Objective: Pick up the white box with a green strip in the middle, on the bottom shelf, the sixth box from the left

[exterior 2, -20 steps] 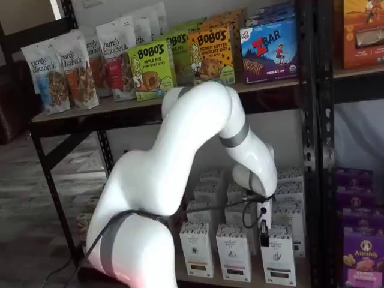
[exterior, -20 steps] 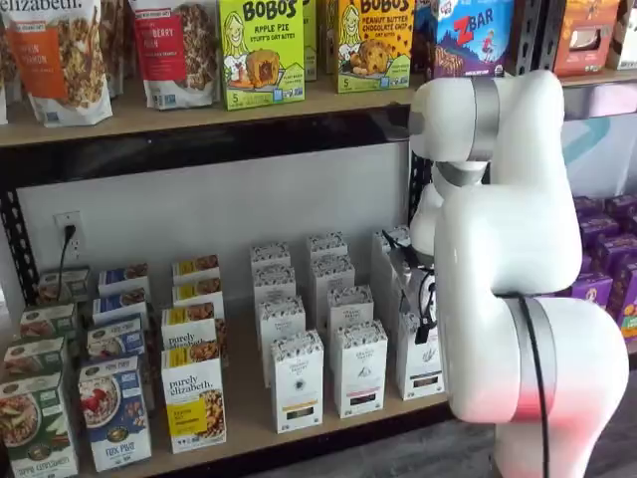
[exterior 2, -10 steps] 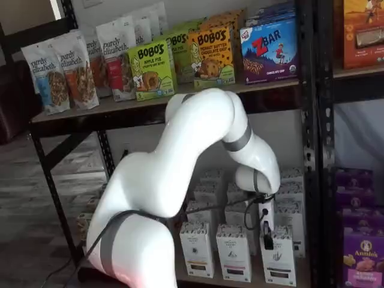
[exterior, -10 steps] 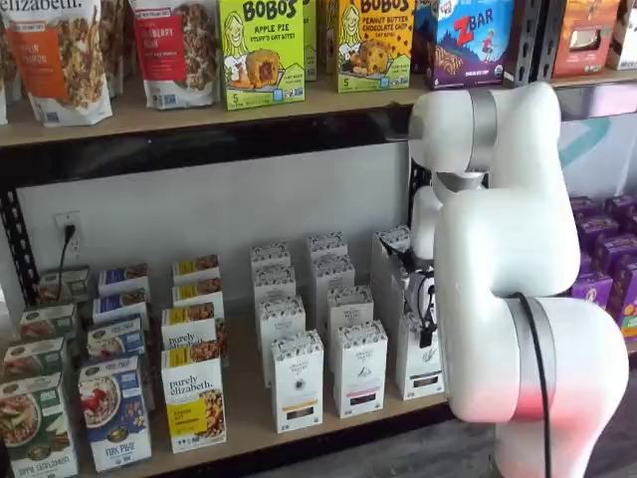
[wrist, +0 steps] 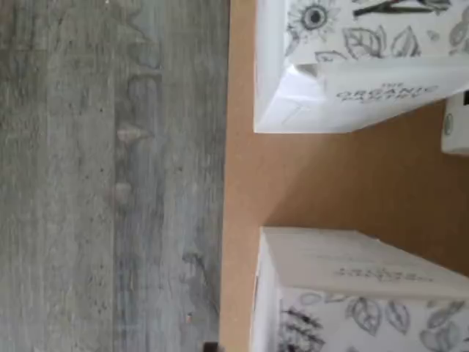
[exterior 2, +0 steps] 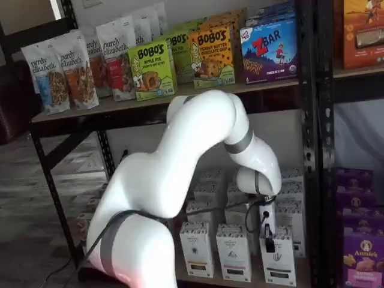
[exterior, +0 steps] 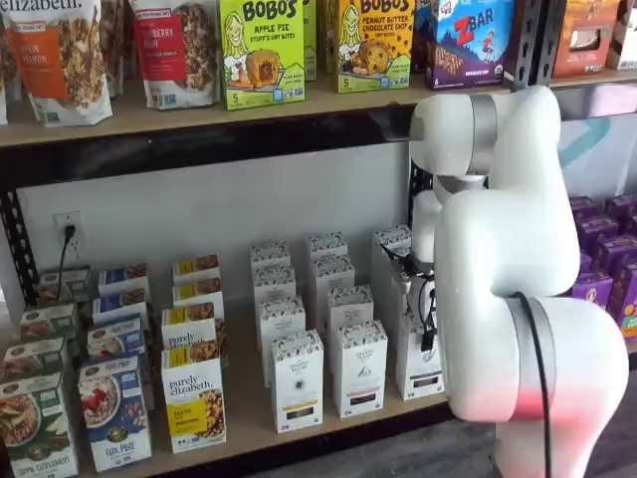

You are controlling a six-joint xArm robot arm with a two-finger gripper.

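The white box (exterior: 418,366) stands at the front right of the bottom shelf (exterior: 249,410), partly behind my arm; it is the rightmost front carton (exterior 2: 279,261), with a speckled band at its top. My gripper (exterior 2: 269,241) hangs straight down at the box's top, its black fingers (exterior: 428,337) seen side-on against the upper front. I cannot tell whether a gap is left or whether the fingers press the box. The wrist view shows two leaf-printed white cartons (wrist: 344,66) with tan shelf board (wrist: 344,183) between them.
More white cartons (exterior: 358,368) stand in rows to the left and behind. Granola and cereal boxes (exterior: 194,398) fill the shelf's left part. A black upright post (exterior 2: 312,150) rises just right of the box. Grey floor (wrist: 110,176) lies past the shelf edge.
My arm has sunk a little, bringing the gripper down from above the box to its top. The boxes have not moved.
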